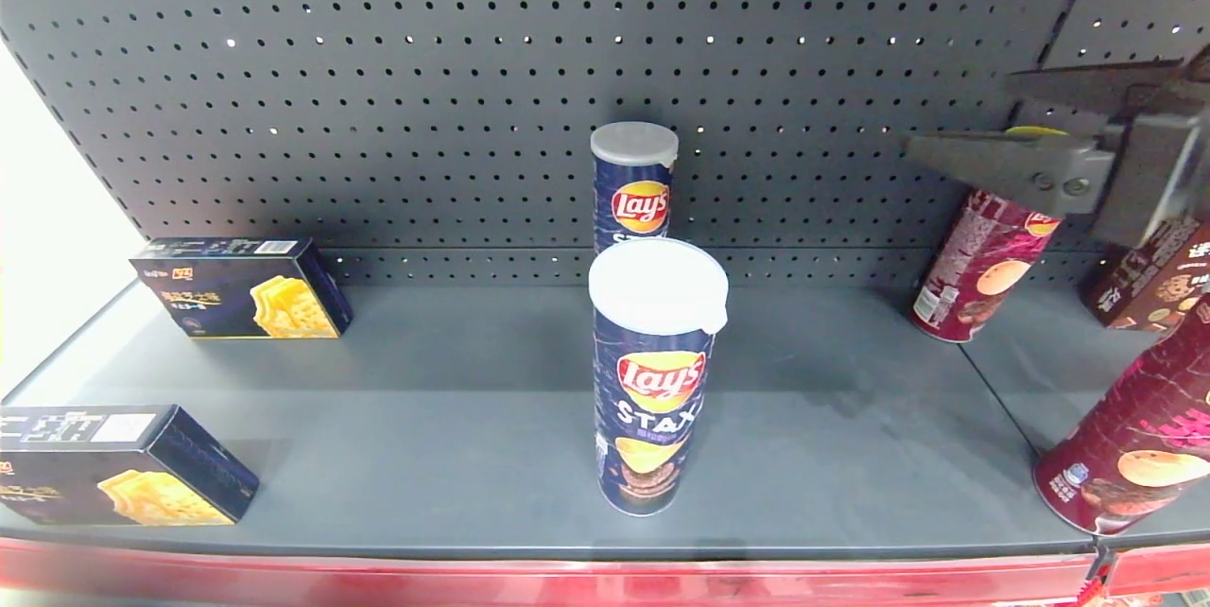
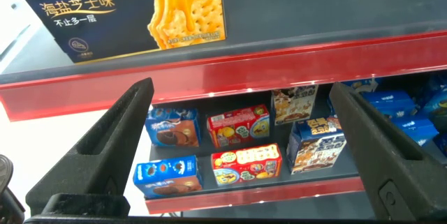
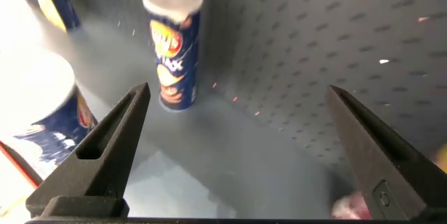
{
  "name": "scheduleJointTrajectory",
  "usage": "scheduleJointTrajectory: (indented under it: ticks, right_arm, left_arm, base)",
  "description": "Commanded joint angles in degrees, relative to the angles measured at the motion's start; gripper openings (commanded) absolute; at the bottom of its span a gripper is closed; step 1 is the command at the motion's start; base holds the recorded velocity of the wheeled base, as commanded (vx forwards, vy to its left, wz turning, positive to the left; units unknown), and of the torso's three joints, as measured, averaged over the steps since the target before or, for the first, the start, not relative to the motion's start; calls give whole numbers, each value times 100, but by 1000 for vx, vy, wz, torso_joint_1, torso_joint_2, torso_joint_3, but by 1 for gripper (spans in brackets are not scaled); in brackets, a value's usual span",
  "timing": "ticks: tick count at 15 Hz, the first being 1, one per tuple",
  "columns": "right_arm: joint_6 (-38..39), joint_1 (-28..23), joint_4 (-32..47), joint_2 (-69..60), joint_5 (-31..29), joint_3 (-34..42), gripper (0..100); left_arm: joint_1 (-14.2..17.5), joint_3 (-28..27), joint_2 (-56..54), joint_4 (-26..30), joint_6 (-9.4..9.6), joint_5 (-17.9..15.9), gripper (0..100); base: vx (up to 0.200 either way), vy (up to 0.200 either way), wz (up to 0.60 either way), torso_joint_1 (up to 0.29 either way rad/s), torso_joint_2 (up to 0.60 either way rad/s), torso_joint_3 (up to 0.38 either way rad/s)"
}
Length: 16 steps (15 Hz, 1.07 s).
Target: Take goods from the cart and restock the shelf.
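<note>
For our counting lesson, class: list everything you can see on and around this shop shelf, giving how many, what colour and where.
blue chip cans: two, dark blue with pale lids, upright mid-shelf, one behind the other
maroon chip cans: two, maroon, right side, one at the back, one at the front
cracker boxes: two, dark blue with yellow crackers, lying flat at left, one back, one front
brown box: one, dark reddish brown, far right at the back
small boxes: several, blue and red, on lower shelves
shelf: one, grey with red front edge
left gripper: one, dark, jaws open, before the red edge
right gripper: one, dark, jaws open, over the shelf's right side
</note>
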<state>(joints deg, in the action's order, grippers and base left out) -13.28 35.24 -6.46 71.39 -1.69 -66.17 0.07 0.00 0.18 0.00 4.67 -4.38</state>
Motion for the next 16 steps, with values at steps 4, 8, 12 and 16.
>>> scheduleJointTrajectory:
  ticks: [4,8,12,16]
  right_arm:
    - [-8,-404,57,-1461,73,887,100]
    - [-8,-466,66,-2296,46,1616,100]
    - [-8,-844,189,-3131,73,1959,100]
    - [-8,-1485,338,-4019,64,2372,100]
  left_arm:
    - [1,0,8,0,-1,-2,100]
    - [1,0,8,0,-1,-2,100]
    - [1,0,8,0,-1,-2,100]
    - [1,0,8,0,-1,-2,100]
  base:
    - [0,0,0,0,0,0]
    - [0,0,0,0,0,0]
    - [0,0,0,0,0,0]
    - [0,0,0,0,0,0]
